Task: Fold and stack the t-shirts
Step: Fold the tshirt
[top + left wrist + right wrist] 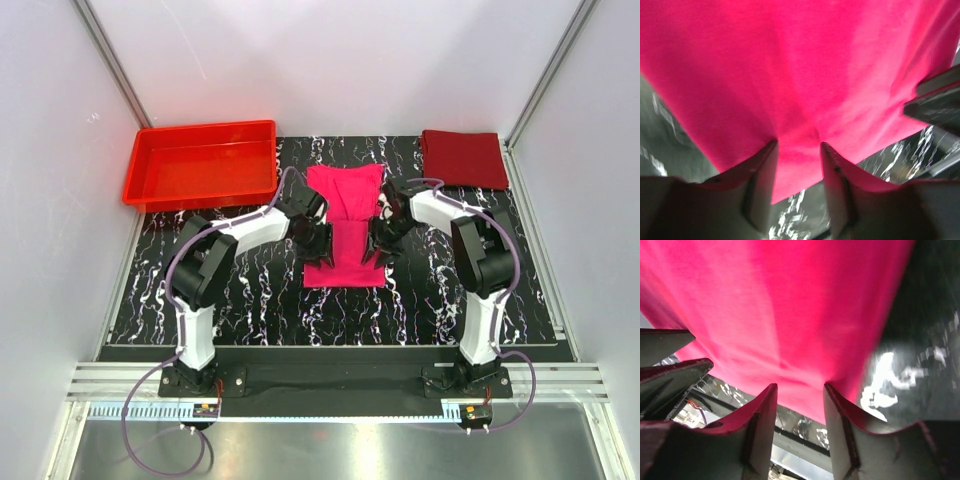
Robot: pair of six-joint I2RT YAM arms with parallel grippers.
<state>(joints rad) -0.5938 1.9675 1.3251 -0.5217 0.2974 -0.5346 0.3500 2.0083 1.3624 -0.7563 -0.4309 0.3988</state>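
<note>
Find pink t-shirt [345, 200] mid-table [250, 300], partly folded, far part about as wide as near part. Note left pincer [318, 243] at its left edge and right pincer [380, 243] at its right edge, each with its fingertips apart over the pink cloth, per wrist views. Cannot count fold layers from above; both side edges hidden under arms at the pincers. Wrist views blurred, with cloth filling most of each frame and its outline cut off. Glimpse the opposite pincer at the frame edge in each. Find maroon t-shirt [463, 158] folded at far right corner, well apart. Note red tray [200, 165] at far left.
</note>
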